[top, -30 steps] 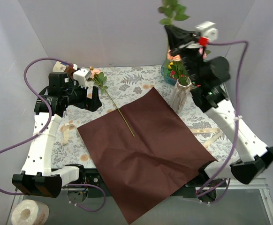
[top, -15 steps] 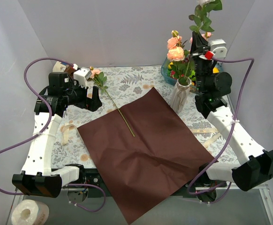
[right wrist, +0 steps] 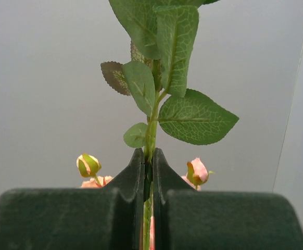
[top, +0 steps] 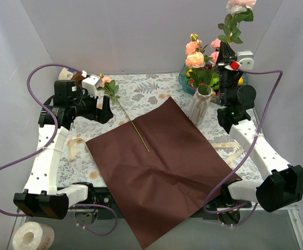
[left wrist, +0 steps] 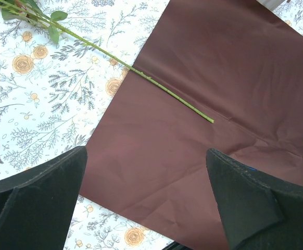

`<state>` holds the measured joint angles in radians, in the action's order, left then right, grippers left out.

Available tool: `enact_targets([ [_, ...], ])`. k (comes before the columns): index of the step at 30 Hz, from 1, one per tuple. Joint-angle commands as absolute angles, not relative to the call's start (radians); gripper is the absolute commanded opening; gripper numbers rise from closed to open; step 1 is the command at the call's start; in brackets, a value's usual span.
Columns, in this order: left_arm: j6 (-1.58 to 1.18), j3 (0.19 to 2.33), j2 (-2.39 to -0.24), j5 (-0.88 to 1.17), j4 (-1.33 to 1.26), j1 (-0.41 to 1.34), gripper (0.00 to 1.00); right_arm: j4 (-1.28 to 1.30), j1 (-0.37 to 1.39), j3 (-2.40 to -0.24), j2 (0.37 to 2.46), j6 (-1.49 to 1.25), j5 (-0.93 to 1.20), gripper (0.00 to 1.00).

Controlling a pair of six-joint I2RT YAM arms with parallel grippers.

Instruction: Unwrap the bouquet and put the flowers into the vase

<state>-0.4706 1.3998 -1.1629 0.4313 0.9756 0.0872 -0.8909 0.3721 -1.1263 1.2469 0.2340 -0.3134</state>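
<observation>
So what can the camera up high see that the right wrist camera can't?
Only the top camera shows the vase, the dark red paper spread flat, and a loose flower lying partly on it. Only the right wrist camera shows, close up, how the fingers squeeze the stem, and the veins on the leaves. Both show the right gripper shut on the held flower, which stands upright, with other pink roses beside it.
</observation>
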Motion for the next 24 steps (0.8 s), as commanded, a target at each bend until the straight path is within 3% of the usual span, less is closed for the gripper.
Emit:
enact_targets([
  [1,-0.449,1.422,-1.160,0.443,0.983,0.083,0.98,-0.999,0.359,-1.082,1.223,0.206,-0.337,0.01],
  [24,-0.434,1.407,-1.137,0.440,0.991,0.083,0.98,-1.034,0.342,-0.945,1.256,0.173,-0.371,0.01],
])
